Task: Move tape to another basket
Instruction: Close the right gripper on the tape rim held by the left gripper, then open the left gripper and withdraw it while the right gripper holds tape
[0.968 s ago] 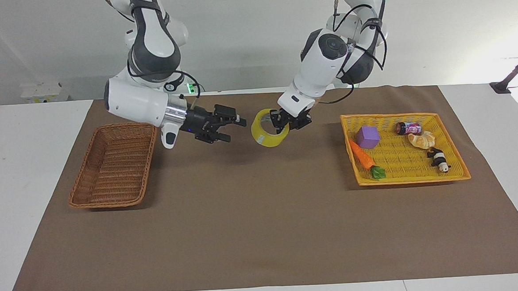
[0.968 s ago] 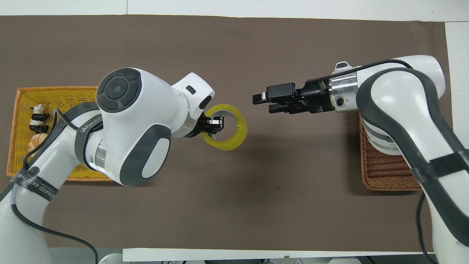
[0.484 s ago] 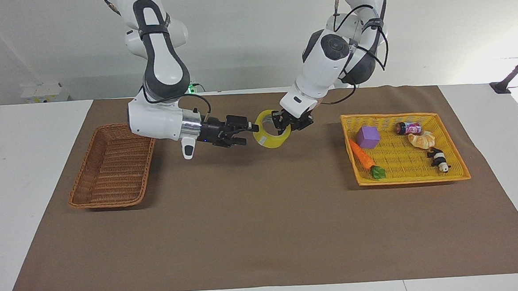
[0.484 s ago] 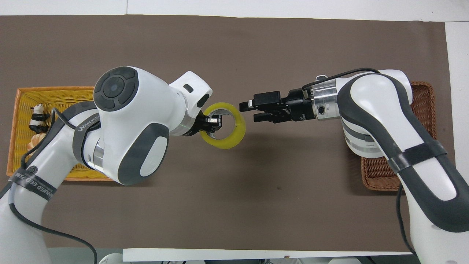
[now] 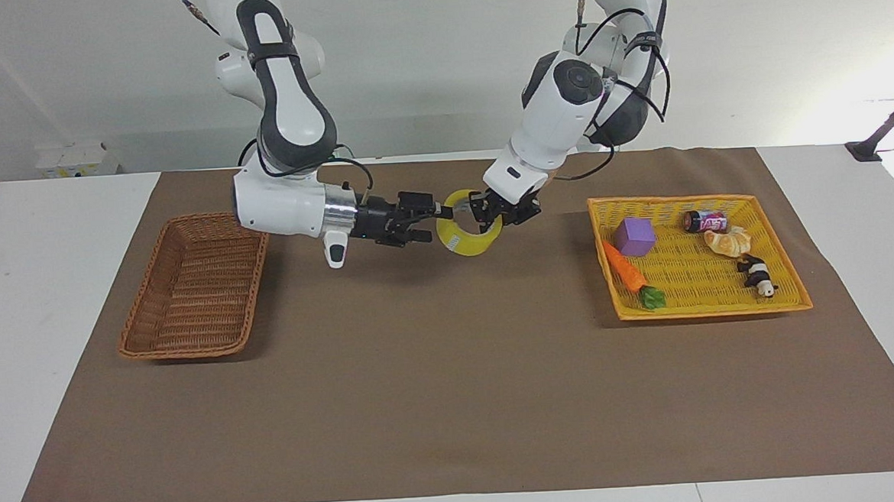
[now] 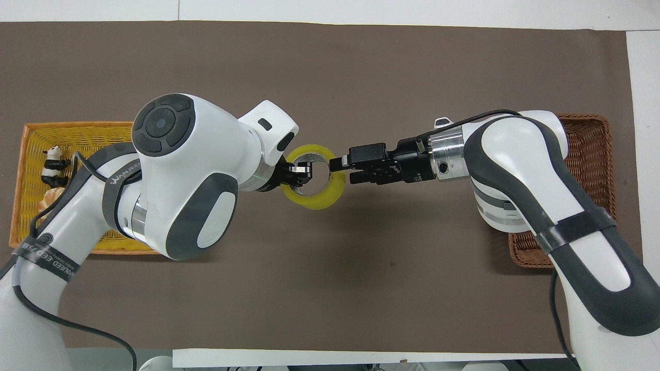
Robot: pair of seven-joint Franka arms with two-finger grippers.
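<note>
The tape (image 5: pixel 466 246), a yellow roll, hangs in the air over the middle of the brown mat. My left gripper (image 5: pixel 485 209) is shut on its rim, with one finger inside the core. The roll (image 6: pixel 319 201) and the left gripper (image 6: pixel 301 170) also show in the overhead view. My right gripper (image 5: pixel 432 223) is open and level with the roll, its fingers straddling the rim on the side toward the brown wicker basket (image 5: pixel 254 292); it also shows from above (image 6: pixel 341 170). That basket lies empty at the right arm's end of the table, partly hidden under the right arm (image 6: pixel 608 154).
A flat yellow-orange basket (image 5: pixel 706 311) at the left arm's end holds a purple cube (image 5: pixel 635 236), a carrot (image 5: pixel 628 274), a small can (image 5: pixel 705 220), a bread roll (image 5: pixel 728 241) and a panda figure (image 5: pixel 756 274). It also shows in the overhead view (image 6: pixel 77 126).
My right gripper has moved the last short way to the tape, and its open fingers now reach the roll's rim. The left gripper has kept hold of the tape, almost still.
</note>
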